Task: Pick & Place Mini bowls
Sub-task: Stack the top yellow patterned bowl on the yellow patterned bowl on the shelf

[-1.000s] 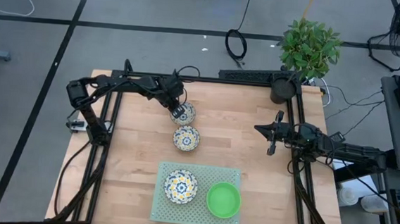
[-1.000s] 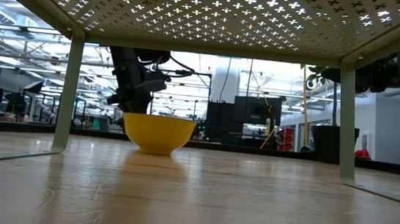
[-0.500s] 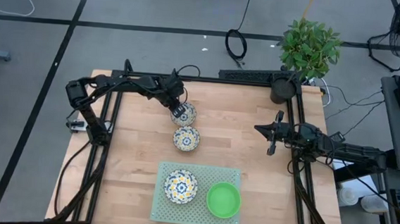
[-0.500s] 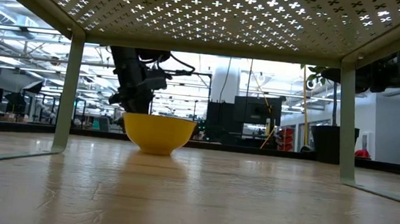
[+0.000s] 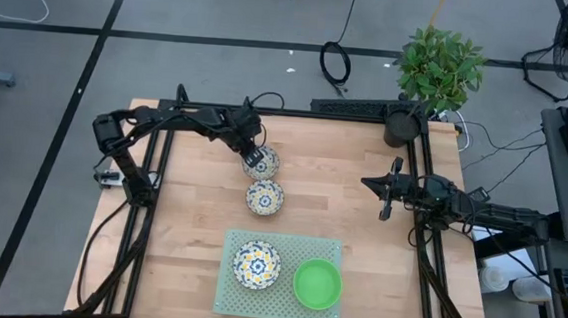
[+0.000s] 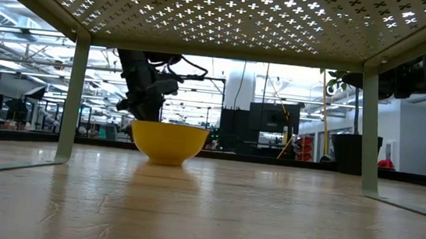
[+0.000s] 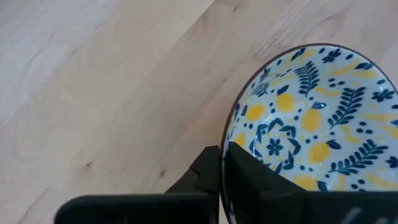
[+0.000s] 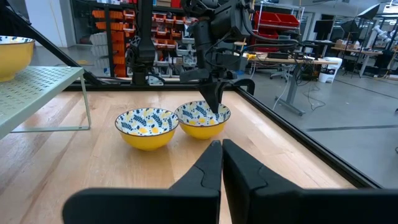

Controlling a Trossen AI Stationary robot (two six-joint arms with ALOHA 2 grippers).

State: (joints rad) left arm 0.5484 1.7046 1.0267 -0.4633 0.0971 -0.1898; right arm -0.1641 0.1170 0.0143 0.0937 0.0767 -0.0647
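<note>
Two floral mini bowls stand side by side on the wooden table: the far one [image 5: 263, 163] and the nearer one [image 5: 264, 197]. A third floral bowl [image 5: 256, 263] and a green bowl [image 5: 316, 284] sit on the pale-green perforated mat [image 5: 330, 248], which the low view shows as a raised rack on legs. My left gripper [image 5: 255, 158] is shut on the far floral bowl [image 8: 202, 119]. My right gripper [image 5: 385, 198] waits, shut, near the table's right edge. Other green bowls are out of view. My left gripper [image 7: 225, 155] pinches the far floral bowl's rim [image 7: 232, 127] on its left side. One finger [image 7: 256, 179] is inside the bowl and the other [image 7: 205, 171] outside. The fingers come from above, pointing down. The bowl stands upright with its base on the table.
A potted plant [image 5: 437, 67] stands at the table's far right corner. The rack's legs [image 6: 71, 98] stand on the near part of the table. Bare wood lies between the two arms [image 5: 332, 187]. Black frame rails run along the table's left and right edges.
</note>
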